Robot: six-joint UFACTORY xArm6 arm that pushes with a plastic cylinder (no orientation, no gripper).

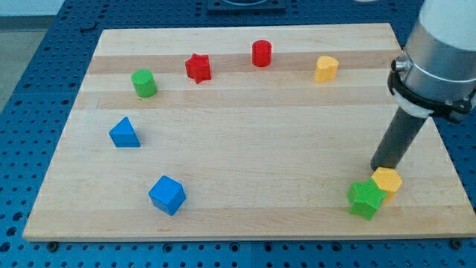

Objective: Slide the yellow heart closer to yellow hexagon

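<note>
The yellow heart [325, 68] lies near the view's top right of the wooden board [245, 156]. The yellow hexagon [387, 181] lies near the bottom right, touching a green star [365, 199] on its lower left. My tip [381, 167] stands just above the yellow hexagon's upper left edge, very close to it or touching; I cannot tell which. The tip is far below the yellow heart.
A red cylinder [261, 53] and a red star [198, 68] lie along the top. A green cylinder [143, 83] sits at the upper left. A blue triangle [124, 133] and a blue cube [166, 195] lie at the left.
</note>
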